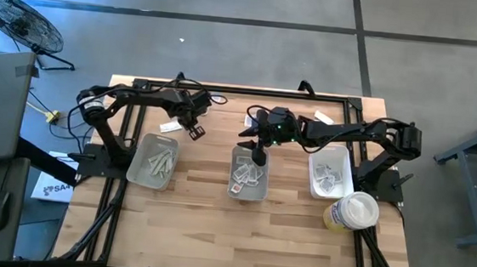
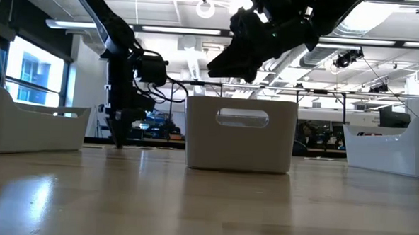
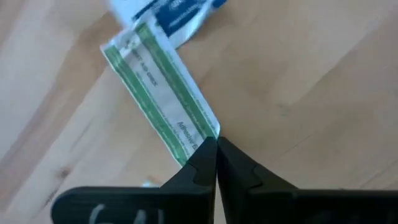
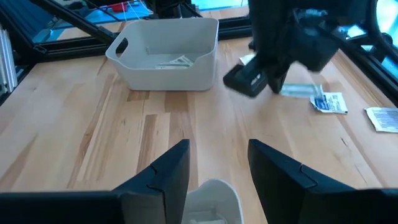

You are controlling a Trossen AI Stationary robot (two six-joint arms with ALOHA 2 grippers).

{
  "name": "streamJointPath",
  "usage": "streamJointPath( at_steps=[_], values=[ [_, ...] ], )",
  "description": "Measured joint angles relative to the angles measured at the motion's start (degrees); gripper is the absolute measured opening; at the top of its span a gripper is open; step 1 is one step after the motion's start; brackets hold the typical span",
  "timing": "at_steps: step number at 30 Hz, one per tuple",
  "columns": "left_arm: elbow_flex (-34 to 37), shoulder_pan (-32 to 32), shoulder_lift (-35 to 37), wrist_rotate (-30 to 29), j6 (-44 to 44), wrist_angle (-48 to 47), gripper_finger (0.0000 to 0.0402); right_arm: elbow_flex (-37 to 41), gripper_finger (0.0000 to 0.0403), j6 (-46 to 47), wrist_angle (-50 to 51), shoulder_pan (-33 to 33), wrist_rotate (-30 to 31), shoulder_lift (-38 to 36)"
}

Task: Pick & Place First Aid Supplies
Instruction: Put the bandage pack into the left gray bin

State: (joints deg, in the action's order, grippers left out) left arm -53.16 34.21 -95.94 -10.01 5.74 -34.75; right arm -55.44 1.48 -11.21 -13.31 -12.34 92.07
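Wooden table (image 1: pixel 206 225) carrying three trays in a row: left tray (image 1: pixel 153 161), middle tray (image 1: pixel 248 174), right tray (image 1: pixel 331 175), each holding flat packets. Round white tub (image 1: pixel 352 212) with yellow label standing just beside the right tray, toward the table's near edge.

Left arm reaching from the left rear, elbow raised, wrist turned down toward the boards behind the left tray. Left gripper (image 3: pixel 216 149) pressing its fingers together, pinching the end of a green-striped strip (image 3: pixel 158 93). Strip lying flat on the bare wood, long axis running diagonally away from the fingertips, far end touching a blue-printed white packet (image 3: pixel 177 15). Same strip appearing in the right wrist view (image 4: pixel 301 91) beneath the left gripper (image 4: pixel 252 81), beside a small square sachet (image 4: pixel 329 102) and another packet (image 4: pixel 382 118).

Right arm stretching across from the right side, wrist hovering over the middle tray. Right gripper (image 4: pixel 217 163) holding its fingers apart, gripping nothing, rim of the middle tray (image 4: pixel 214 190) showing between them. In the low view, right gripper (image 2: pixel 233 58) hanging above the middle tray (image 2: pixel 241 133), clear of its rim.
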Motion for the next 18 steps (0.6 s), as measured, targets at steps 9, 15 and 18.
streamJointPath(
  at_steps=[9,15,18],
  values=[
    [-1.53,-4.01,8.52,-1.12,0.98,-9.29,0.0001,0.00,0.0157,0.02,2.02,0.91,0.03,0.00],
    [-1.65,-10.54,20.35,-1.26,5.86,-19.81,0.0000,0.00,0.0157,0.01,2.01,0.99,0.02,0.00],
    [-1.67,-14.69,27.51,-0.88,10.06,-28.56,0.0000,0.00,0.0158,-0.18,1.97,0.99,0.02,0.00]
  ],
)
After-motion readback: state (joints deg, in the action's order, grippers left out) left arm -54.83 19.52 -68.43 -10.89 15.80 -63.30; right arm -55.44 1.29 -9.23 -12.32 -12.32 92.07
